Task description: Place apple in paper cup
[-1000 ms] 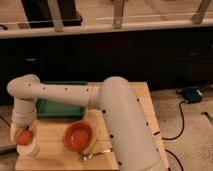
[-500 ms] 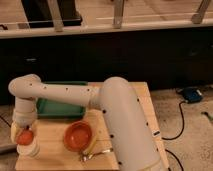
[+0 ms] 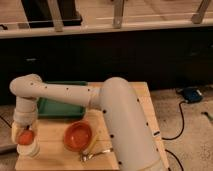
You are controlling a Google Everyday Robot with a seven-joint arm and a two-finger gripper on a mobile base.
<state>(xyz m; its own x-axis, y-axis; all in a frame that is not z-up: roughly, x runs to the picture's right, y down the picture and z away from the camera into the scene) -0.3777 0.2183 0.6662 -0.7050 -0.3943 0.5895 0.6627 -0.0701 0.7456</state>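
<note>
Gripper: the gripper [image 3: 24, 134] points down at the near left corner of the table [image 3: 55, 156], closed narrowly around the apple [image 3: 27, 136].
Apple: small, orange-red, held at the gripper's tip right above the mouth of the cup [image 3: 31, 150]; whether it touches the rim cannot be told.
Cup: short, white, upright at the near left edge of the table, straight under the apple and well to the left of the bowl [image 3: 75, 142].
Arm: the thick white arm [image 3: 65, 93] rises from the near right, crosses leftward over the table, bends at an elbow far left, then drops to the gripper.
Bowl: wide, orange, upright near the middle of the table, to the right of the cup and nearer than the tray [image 3: 54, 109].
Tray: green, flat, on the far left part of the table, partly hidden by the arm.
Beside the bowl: a yellowish stick [image 3: 93, 144] leans along its right side; a small metal piece [image 3: 98, 151] lies just nearer; what either one is cannot be told.
Table: pale wood slats, set in front of a dark wall.
Floor, right: a blue box [image 3: 191, 94] lies with a dark cable [image 3: 181, 131] trailing toward the table.
Far: a pale railing [image 3: 115, 26] runs along the top of the dark wall.
</note>
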